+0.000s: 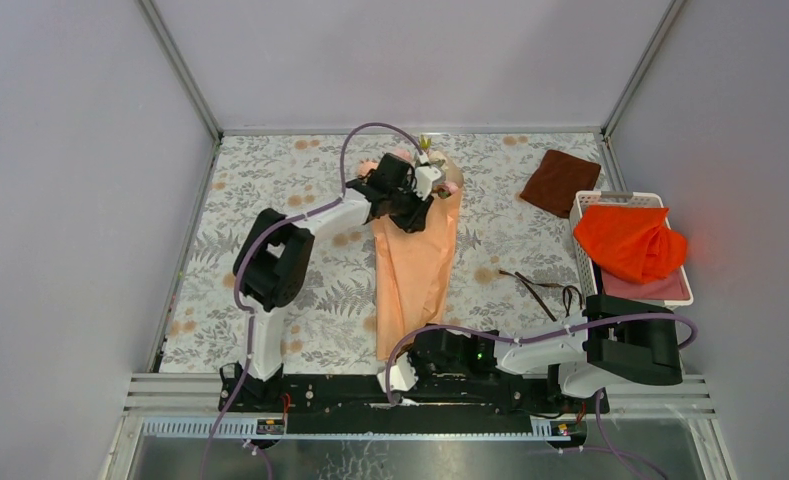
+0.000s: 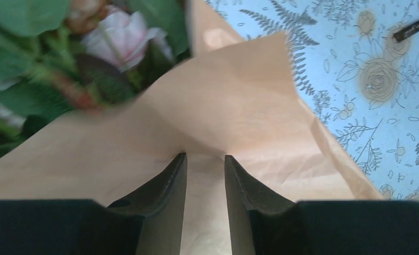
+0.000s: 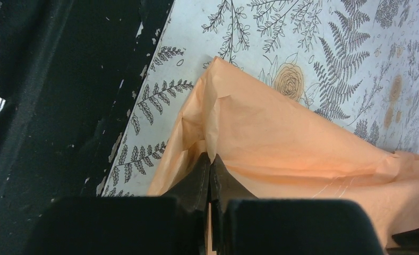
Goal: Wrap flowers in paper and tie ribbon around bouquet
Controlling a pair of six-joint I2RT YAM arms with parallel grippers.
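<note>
Two arms on wrap. Right gripper (image 3: 210, 159) pinched shut on paper (image 1: 415, 270) at near tail, low by table (image 1: 270, 180) edge, wrist swung leftward. Left gripper (image 2: 205, 155) narrowly parted, tips on paper fold just below flowers (image 2: 123, 40), gripping nothing we see; arm reaches far. We judge: anchor tail, gather cone snug under blooms before fetching ribbon (image 1: 542, 288), well apart rightward.

On the table (image 1: 260, 180), ribbon (image 1: 542, 288) lies between bouquet (image 1: 415, 270) and basket (image 1: 581, 250).

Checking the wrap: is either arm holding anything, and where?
The right gripper pinches the paper at its near end; the left gripper, jaws open, holds nothing.
</note>
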